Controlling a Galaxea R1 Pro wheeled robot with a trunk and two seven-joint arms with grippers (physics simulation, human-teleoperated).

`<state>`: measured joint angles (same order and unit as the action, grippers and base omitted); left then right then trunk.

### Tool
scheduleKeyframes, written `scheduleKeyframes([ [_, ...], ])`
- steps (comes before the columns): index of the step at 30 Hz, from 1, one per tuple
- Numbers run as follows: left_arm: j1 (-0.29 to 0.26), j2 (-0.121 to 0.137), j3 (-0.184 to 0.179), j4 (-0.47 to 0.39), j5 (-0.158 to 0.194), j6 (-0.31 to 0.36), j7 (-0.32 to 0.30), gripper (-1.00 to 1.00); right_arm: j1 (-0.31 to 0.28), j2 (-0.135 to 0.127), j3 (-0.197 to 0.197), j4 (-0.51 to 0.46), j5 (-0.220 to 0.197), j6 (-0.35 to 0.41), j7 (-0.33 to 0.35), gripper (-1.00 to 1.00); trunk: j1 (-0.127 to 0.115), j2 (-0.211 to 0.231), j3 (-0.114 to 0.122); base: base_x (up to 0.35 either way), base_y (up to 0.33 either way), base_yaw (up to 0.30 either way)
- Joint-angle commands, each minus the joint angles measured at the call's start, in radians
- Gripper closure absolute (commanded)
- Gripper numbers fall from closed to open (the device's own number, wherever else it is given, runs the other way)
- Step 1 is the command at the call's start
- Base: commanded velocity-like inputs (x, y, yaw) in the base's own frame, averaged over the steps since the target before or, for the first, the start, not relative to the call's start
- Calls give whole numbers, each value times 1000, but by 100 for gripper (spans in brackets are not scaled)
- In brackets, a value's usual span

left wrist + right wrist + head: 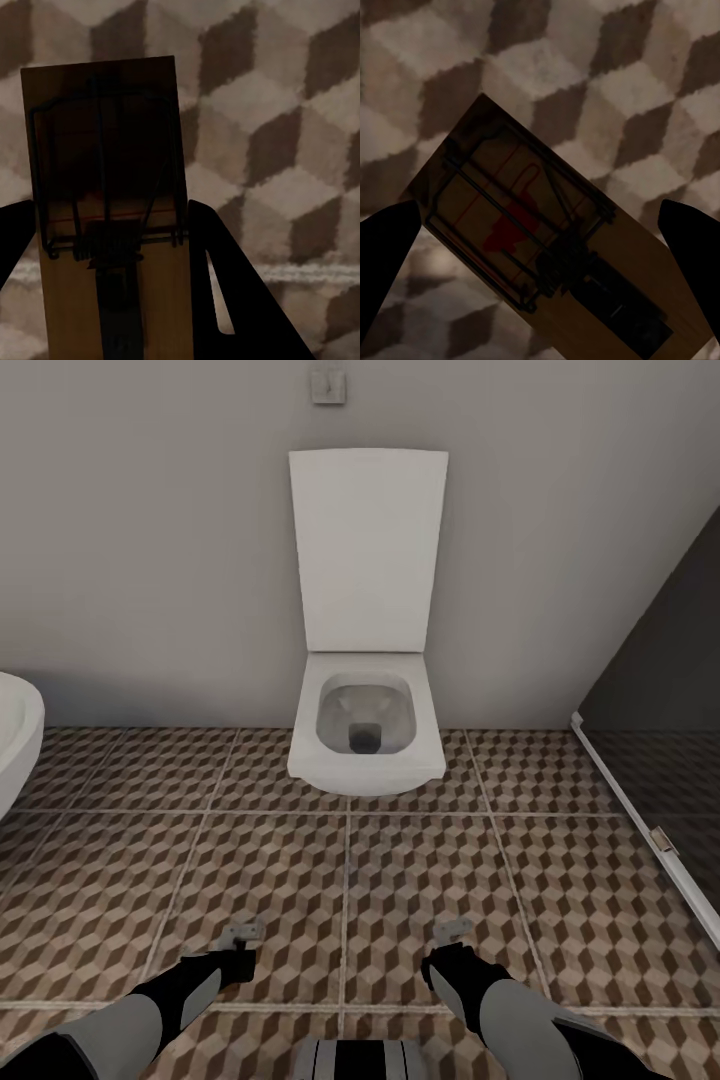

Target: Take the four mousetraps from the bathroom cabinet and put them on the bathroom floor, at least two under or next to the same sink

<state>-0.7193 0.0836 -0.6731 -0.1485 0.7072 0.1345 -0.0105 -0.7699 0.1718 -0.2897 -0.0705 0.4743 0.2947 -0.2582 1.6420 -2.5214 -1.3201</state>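
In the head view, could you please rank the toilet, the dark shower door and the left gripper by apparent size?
1. toilet
2. dark shower door, cropped by the frame edge, so this rank is unsure
3. left gripper, clearly smallest

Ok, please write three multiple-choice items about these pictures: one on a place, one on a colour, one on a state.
1. Where does the toilet stand?
A. against the wall ahead
B. beside a dresser
C. under a sink

2. What colour is the mark on the mousetrap in the right wrist view?
A. blue
B. red
C. green

3. How is the toilet lid?
A. closed
B. raised
C. missing

Answers:
1 A: its bowl meets the grey wall, above the cube-pattern floor.
2 B: a red patch shows on the tan board under the wires.
3 B: the lid stands upright against the wall and the bowl is open.
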Motion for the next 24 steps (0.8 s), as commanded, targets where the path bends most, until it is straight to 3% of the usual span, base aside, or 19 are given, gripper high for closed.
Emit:
scheduleKeyframes([
  [1, 0, 1, -3, -2, 2, 5, -2, 100, 0, 1, -8, -2, 10, 6, -1, 100, 0, 0, -1, 0, 0, 0],
  [4, 0, 1, -3, -2, 2, 5, -2, 100, 0, 1, -8, -2, 10, 8, -1, 100, 0, 0, -1, 0, 0, 0],
  [9, 0, 1, -2, -2, 2, 5, -2, 100, 0, 1, -7, -2, 10, 10, 1, 100, 2, -1, -20, 0, 0, 0],
  [24, 0, 1, -3, -2, 3, 5, -2, 100, 0, 1, -6, -2, 10, 11, 2, 100, 2, -1, -20, 0, 0, 0],
])
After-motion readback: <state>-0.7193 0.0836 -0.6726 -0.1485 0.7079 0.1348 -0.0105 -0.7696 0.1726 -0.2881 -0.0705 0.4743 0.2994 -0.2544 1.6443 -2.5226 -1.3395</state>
